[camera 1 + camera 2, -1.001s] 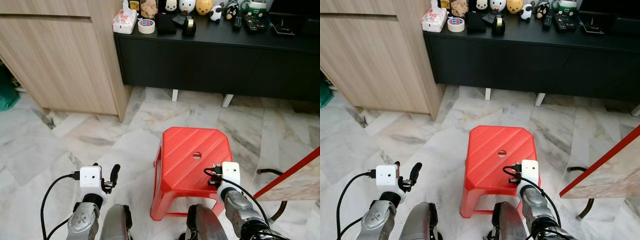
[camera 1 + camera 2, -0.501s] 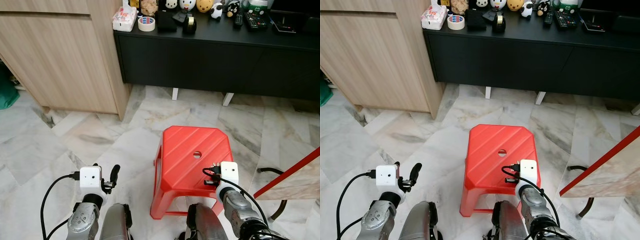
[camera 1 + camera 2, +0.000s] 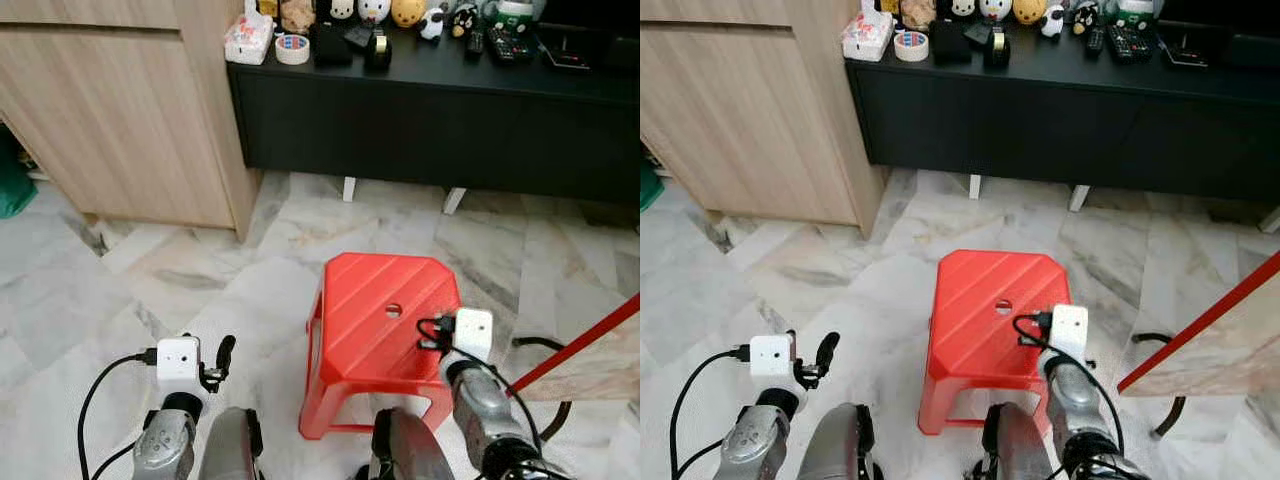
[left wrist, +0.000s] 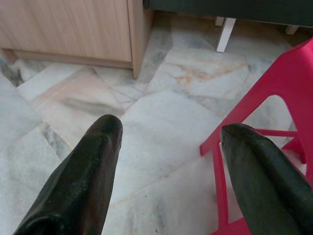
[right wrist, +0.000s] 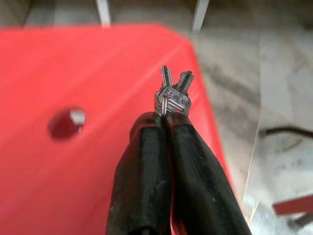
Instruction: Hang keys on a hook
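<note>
Right gripper point(image 5: 165, 117): my fingers are clamped on the keys point(image 5: 172, 93), held above the red stool point(image 3: 385, 310).
Left gripper point(image 4: 168, 134): my fingers are spread apart, well above the marble floor point(image 4: 146, 122) beside the stool.
Beyond: wooden cabinet point(image 3: 120, 110) and black sideboard point(image 3: 440, 110) carrying figurines, tape and remotes.

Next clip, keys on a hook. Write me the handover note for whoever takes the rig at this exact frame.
Right end effector: shut on the keys, held above the red stool.
Left end effector: open, empty, well above the marble floor beside the stool.
Done: keys are picked up.
Left: no hook can be made out from here. Find it, then hang the keys. Ahead stand a black cabinet with small items on top and a wooden cupboard.
</note>
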Tool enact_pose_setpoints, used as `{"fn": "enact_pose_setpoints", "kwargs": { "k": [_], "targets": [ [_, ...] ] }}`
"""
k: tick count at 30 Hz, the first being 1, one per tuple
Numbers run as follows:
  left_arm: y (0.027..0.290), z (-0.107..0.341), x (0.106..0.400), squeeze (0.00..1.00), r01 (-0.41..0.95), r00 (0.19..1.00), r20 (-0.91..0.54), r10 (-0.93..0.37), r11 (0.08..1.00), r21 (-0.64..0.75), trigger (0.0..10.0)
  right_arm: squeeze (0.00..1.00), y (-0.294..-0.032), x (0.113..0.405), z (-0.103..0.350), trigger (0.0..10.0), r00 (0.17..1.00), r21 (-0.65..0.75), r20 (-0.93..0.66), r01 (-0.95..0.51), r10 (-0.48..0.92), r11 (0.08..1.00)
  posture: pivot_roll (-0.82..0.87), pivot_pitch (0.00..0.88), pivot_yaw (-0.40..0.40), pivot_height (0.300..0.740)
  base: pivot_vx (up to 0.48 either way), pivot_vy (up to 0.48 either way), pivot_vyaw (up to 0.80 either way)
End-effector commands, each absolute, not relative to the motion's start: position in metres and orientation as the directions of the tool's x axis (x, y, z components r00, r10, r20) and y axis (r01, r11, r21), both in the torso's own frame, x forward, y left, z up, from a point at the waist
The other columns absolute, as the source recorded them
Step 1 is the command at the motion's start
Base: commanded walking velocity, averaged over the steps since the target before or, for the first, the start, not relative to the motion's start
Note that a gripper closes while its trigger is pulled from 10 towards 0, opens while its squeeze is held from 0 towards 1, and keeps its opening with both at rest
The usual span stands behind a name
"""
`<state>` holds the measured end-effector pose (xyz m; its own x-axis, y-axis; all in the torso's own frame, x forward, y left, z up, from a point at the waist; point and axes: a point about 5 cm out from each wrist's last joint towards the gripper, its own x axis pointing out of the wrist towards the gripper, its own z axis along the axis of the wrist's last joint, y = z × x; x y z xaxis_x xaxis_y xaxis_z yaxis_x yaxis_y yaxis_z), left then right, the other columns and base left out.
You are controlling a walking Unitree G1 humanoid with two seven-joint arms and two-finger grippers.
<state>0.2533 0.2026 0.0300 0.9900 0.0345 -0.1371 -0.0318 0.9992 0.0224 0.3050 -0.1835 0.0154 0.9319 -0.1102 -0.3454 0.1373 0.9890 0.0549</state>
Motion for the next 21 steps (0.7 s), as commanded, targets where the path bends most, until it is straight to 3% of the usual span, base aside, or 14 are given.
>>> {"fn": "enact_pose_setpoints", "kwargs": {
  "k": [1,8,9,10,13,21],
  "targets": [
    [0.206,0.024,0.252,0.00,-0.039,0.986,-0.160,0.045,0.998,0.039,10.0,0.00,-0.193,0.302,0.017,0.0,0.937,0.064,-0.314,0.183,-0.154,0.981,0.09,0.078,-0.081,0.600,0.000,0.000,0.00],
    [0.210,0.015,0.252,0.00,-0.051,0.979,-0.194,0.060,0.997,0.049,10.0,0.00,-0.190,0.303,0.023,0.0,0.960,0.067,-0.255,0.134,-0.112,0.989,0.08,0.016,-0.077,0.600,0.000,0.000,0.00],
    [0.212,0.015,0.253,0.00,-0.055,0.978,-0.198,0.064,0.997,0.050,10.0,0.00,-0.189,0.303,0.023,1.4,0.963,0.071,-0.252,0.117,-0.095,0.991,0.08,0.002,-0.077,0.600,0.000,0.000,0.00],
    [0.215,0.013,0.254,0.00,-0.062,0.976,-0.206,0.072,0.997,0.054,10.0,0.00,-0.188,0.301,0.021,10.0,0.960,0.082,-0.272,0.091,-0.066,0.992,0.07,0.000,-0.072,0.600,0.000,0.000,0.00],
    [0.218,0.006,0.253,0.00,-0.061,0.968,-0.240,0.076,0.996,0.070,10.0,0.00,-0.204,0.288,-0.002,10.0,0.883,-0.016,-0.454,0.129,-0.122,0.991,0.06,0.000,-0.064,0.600,0.000,0.000,0.00],
    [0.223,0.000,0.249,0.00,-0.072,0.960,-0.266,0.090,0.994,0.078,10.0,0.00,-0.208,0.298,0.021,10.0,0.948,0.068,-0.301,0.130,-0.104,0.989,0.07,0.000,-0.056,0.600,0.000,0.000,0.00]
  ]
}}
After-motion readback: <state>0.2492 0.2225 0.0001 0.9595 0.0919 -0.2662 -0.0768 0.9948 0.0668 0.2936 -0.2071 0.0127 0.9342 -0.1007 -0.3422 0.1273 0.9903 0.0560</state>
